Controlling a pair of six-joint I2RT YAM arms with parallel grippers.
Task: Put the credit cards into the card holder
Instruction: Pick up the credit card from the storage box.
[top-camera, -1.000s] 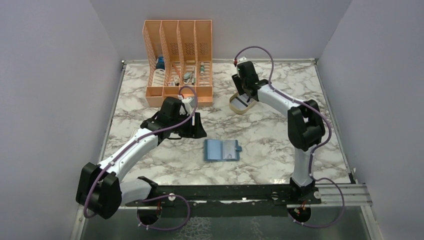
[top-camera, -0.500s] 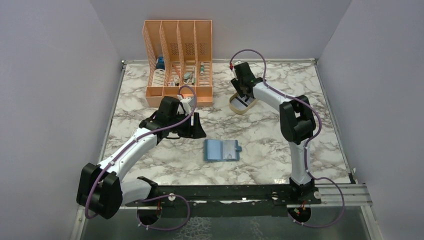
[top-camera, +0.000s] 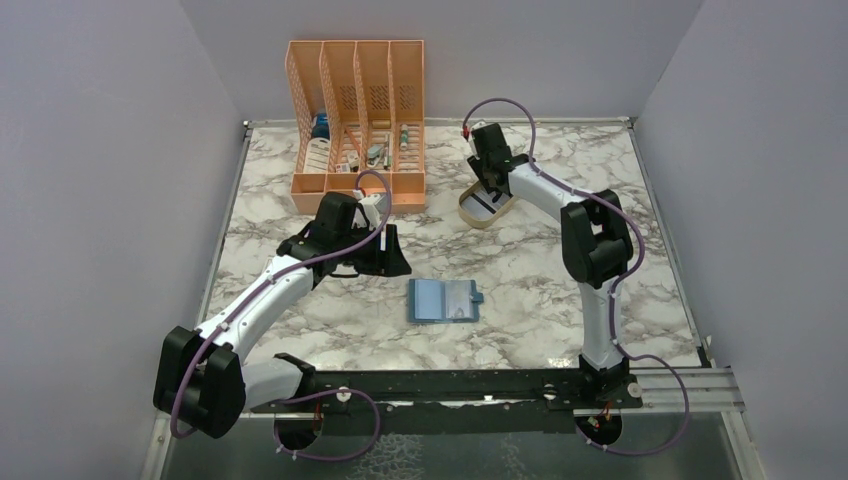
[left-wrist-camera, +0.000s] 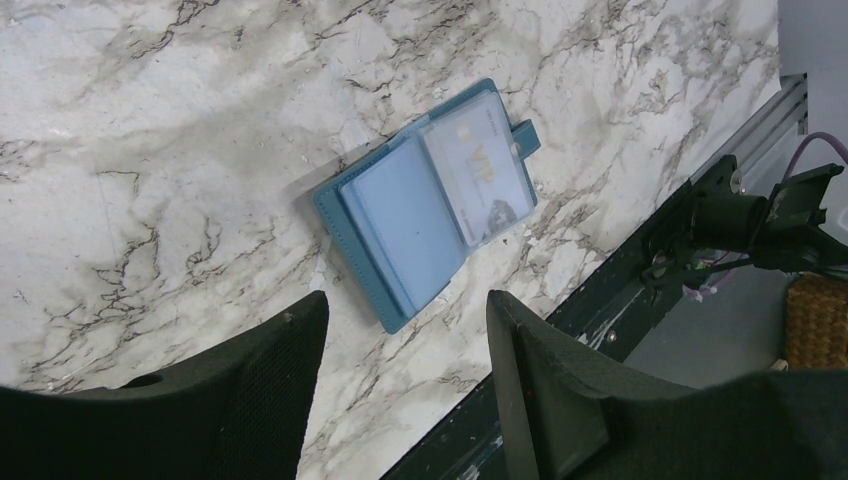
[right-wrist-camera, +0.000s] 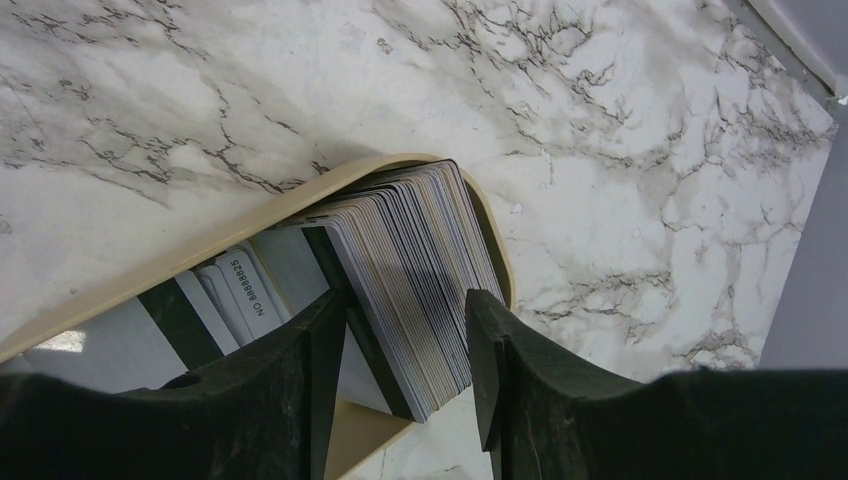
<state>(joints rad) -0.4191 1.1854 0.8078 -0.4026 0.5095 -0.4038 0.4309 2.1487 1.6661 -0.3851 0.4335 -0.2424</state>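
Right gripper: jaws are seen spread, astride the stack of thin grey, pale and gold-tan plastic credit cards packed on edge at one end of the beige oval tray; no pinch is evident. Left gripper: spread, nothing held, left of the tray. The teal-blue folding card holder lies opened flat, nearer the arm bases than the tray. The cards are judged light, stiff, slick and tightly packed. A hold is best taken across the faces at the exposed top edge, lest neighbours be dragged out together.
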